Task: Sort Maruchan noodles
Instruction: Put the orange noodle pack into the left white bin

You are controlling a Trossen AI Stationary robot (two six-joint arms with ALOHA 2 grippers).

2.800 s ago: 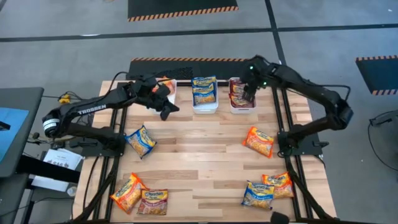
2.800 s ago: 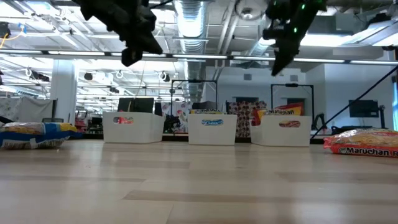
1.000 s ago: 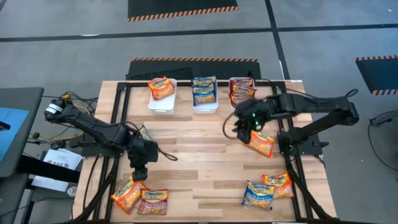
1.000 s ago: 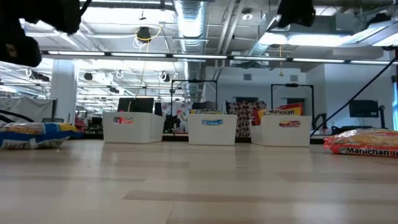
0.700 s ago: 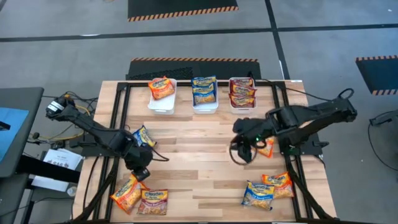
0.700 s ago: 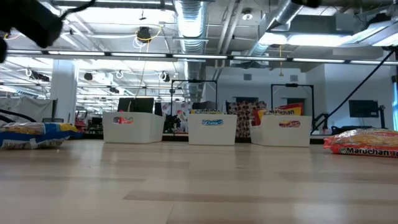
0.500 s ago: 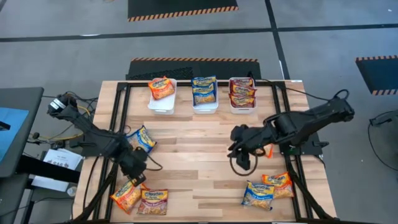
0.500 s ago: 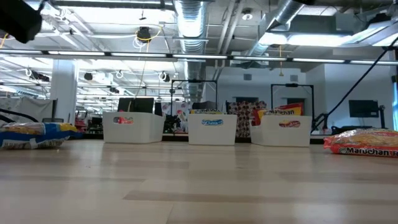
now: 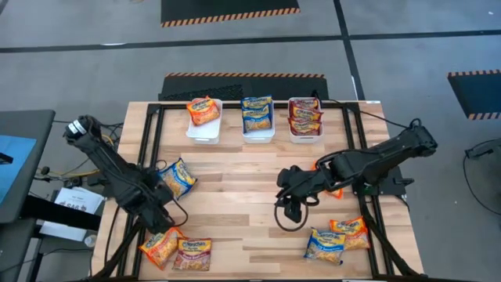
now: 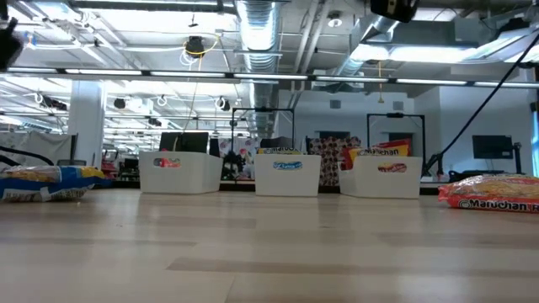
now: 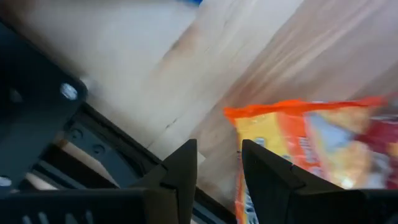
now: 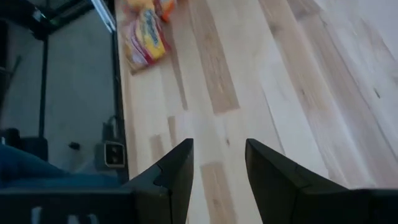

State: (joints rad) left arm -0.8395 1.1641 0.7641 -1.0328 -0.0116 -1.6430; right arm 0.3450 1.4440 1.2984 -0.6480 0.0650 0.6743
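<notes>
While the left gripper (image 9: 160, 222), fingers spread, nears an orange Maruchan packet (image 9: 162, 244), the right gripper (image 9: 288, 210) hangs spread over bare table (image 9: 243, 200); next, descend and pinch.

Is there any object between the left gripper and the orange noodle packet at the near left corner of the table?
Nothing visible. The left gripper stands open and empty just beside the orange glossy plastic noodle packet; only bare wooden table lies between them.
</notes>
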